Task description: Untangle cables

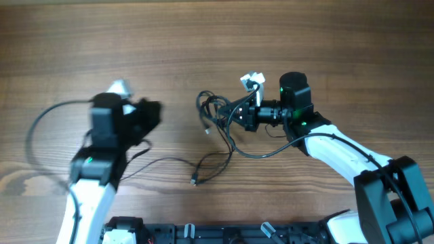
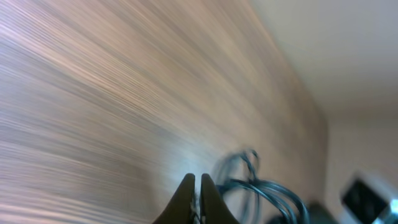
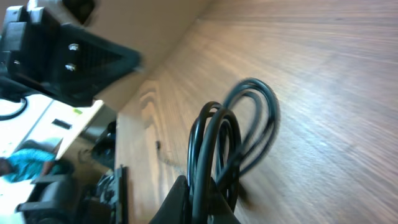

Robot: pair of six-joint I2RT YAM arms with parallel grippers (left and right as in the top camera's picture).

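Note:
The cables [image 1: 214,108] are thin black cords bunched in loops at the table's middle. My right gripper [image 1: 235,115] is shut on that bunch. In the right wrist view the loops [image 3: 214,134] rise from between its fingers [image 3: 199,199]. One loose cord trails toward the front and ends in a small plug [image 1: 194,181]. Another thin strand [image 1: 163,160] runs left toward my left arm. My left gripper [image 1: 154,112] is blurred, left of the bunch and apart from it. In the left wrist view its fingers [image 2: 199,182] are shut, with the loops [image 2: 255,183] blurred beyond them. I see nothing clearly between them.
The table is bare wood [image 1: 217,41]. A thick black wire [image 1: 37,132] loops off my left arm, and another [image 1: 271,152] hangs from my right arm beside the cords. A black rail [image 1: 203,234] lines the front edge.

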